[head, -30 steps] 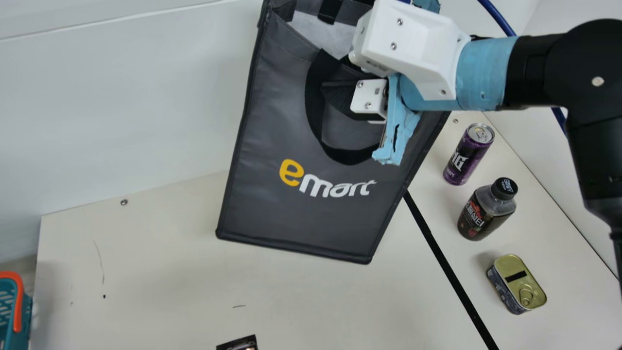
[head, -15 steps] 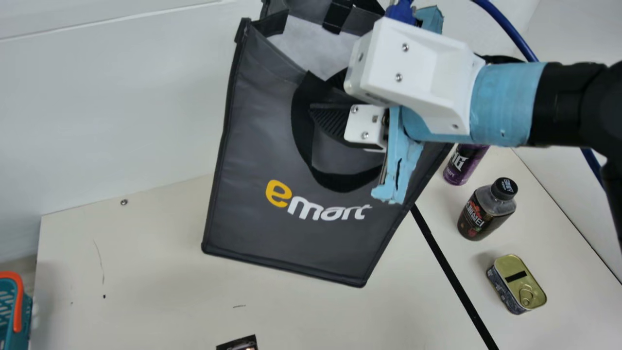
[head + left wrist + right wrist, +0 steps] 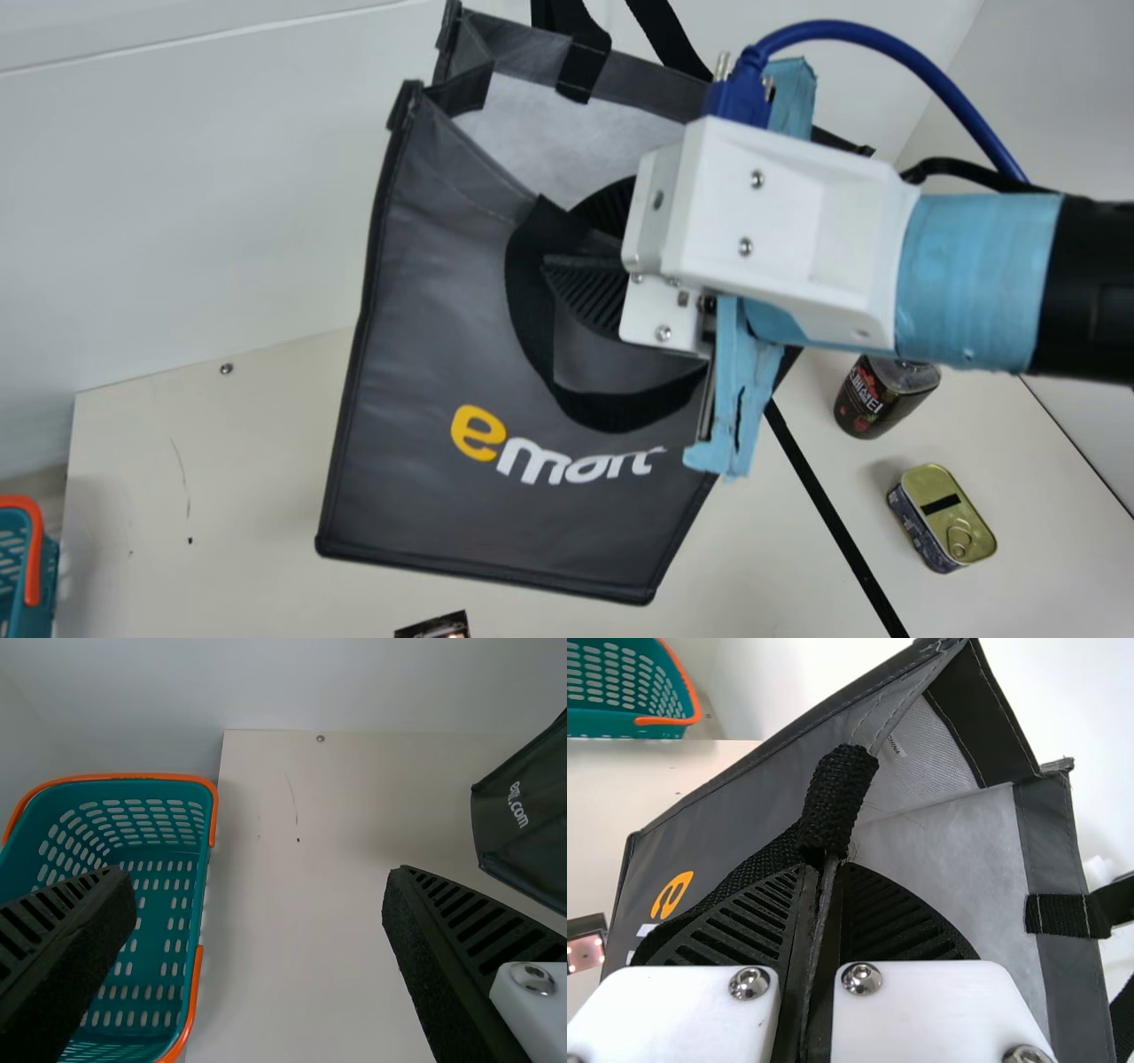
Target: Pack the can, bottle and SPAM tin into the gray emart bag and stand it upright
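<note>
The gray bag point(image 3: 425, 354) was held tilted by the right gripper point(image 3: 560, 234), its mouth open and its printed side shown. Its rim was pinched between the ribbed fingers, with the black handle point(image 3: 611, 412) bunched at their tips. The left gripper point(image 3: 257, 881) was spread wide, with nothing held, near the orange-rimmed basket point(image 3: 133, 776). On the cream surface point(image 3: 221, 496), the bottle point(image 3: 864, 403) was partly hidden by the right arm, and the tin point(image 3: 952, 514) was set near it, pull ring up. Between bag and tin, a black line point(image 3: 828, 496) was seen.
</note>
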Robot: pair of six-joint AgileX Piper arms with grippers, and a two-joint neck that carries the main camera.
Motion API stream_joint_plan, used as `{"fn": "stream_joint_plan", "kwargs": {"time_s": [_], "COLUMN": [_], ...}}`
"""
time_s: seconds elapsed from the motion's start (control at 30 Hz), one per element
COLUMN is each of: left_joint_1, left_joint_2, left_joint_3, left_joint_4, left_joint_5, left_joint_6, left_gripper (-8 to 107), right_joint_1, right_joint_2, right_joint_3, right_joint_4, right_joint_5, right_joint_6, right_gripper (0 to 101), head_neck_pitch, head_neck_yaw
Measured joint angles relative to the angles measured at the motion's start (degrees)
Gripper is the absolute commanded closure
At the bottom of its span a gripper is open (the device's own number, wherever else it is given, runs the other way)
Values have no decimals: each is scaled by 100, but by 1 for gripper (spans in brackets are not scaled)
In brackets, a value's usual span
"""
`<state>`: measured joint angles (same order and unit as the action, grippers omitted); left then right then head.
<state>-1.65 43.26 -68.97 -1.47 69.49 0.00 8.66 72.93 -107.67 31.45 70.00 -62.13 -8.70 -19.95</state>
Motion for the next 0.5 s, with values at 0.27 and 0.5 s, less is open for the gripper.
{"fn": "stream_joint_plan", "kwargs": {"time_s": [0.27, 0.5], "left_joint_1": [0, 0], "left_joint_2": [0, 0], "left_joint_3": [0, 0], "left_joint_4": [5, 5], "left_joint_5": [0, 0], "left_joint_6": [0, 0], "left_gripper": [9, 9], "right_joint_1": [375, 594], "right_joint_2": [-303, -514], "right_joint_3": [263, 567], "right_joint_4": [-288, -509], "right_joint_5": [2, -11], "right_joint_6": [290, 470], "right_gripper": [101, 101], "head_neck_pitch": [0, 0], "head_neck_yaw": [0, 0]}}
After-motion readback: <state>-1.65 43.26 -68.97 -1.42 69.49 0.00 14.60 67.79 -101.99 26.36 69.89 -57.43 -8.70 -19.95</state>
